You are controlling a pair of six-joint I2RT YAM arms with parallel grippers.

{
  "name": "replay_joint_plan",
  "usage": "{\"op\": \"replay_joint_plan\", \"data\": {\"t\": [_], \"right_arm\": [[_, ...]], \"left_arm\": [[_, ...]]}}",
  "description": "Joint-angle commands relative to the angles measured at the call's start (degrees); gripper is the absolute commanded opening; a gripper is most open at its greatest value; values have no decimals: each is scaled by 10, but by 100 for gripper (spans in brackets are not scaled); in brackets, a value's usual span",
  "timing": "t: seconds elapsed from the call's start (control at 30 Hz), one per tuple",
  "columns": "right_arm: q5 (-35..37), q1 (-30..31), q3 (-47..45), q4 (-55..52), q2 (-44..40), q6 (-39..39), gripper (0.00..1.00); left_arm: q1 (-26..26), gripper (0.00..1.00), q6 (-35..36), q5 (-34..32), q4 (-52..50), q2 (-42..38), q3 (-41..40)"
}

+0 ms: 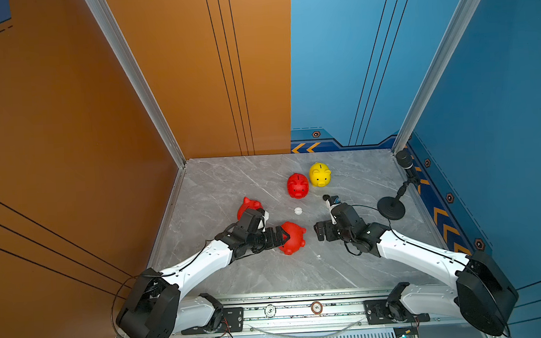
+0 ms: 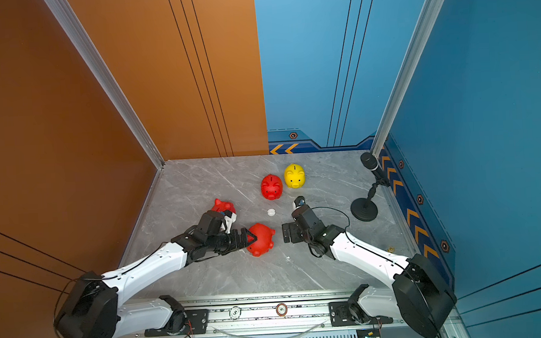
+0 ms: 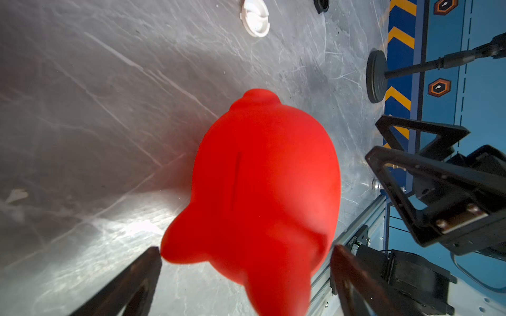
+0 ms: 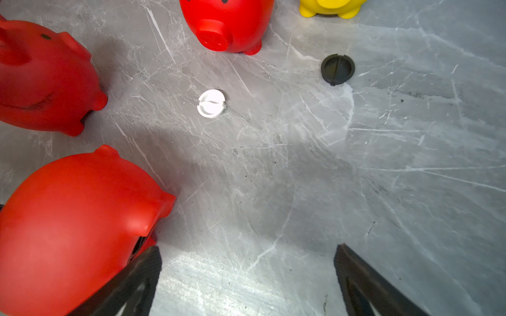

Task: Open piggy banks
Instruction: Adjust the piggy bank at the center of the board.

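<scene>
Four piggy banks are on the grey marble table (image 1: 219, 185). A red one (image 1: 298, 185) and a yellow one (image 1: 320, 174) stand upright at the back. Another red one (image 1: 249, 205) is partly hidden behind my left wrist. The nearest red one (image 1: 295, 238) lies tipped on its side, coin slot (image 3: 236, 175) facing the left wrist camera. My left gripper (image 1: 284, 236) is open, jaws wide on either side of this pig's rear (image 3: 260, 191). My right gripper (image 1: 318, 232) is open over bare table (image 4: 247, 249), just right of that pig (image 4: 74, 224).
A white round plug (image 1: 298, 210) lies between the pigs, and a black plug (image 4: 337, 69) lies right of it. A black microphone stand (image 1: 391, 208) is at the right edge. Orange and blue walls enclose the table; a metal rail (image 1: 302, 308) runs along the front.
</scene>
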Motion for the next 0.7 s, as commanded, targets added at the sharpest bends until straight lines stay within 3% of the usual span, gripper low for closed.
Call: {"op": "replay_joint_plan", "data": {"t": [0.0, 0.33, 0.53, 0.67], "right_arm": [[-6, 6, -10, -1, 17, 9, 100], [8, 58, -1, 55, 93, 44, 100], [12, 66, 21, 73, 136, 46, 100], [10, 67, 37, 84, 159, 45, 100]], "left_arm": [[5, 98, 27, 19, -13, -5, 5], [11, 98, 58, 9, 13, 17, 11], [9, 98, 82, -62, 43, -9, -8], [17, 98, 97, -70, 65, -21, -14]]}}
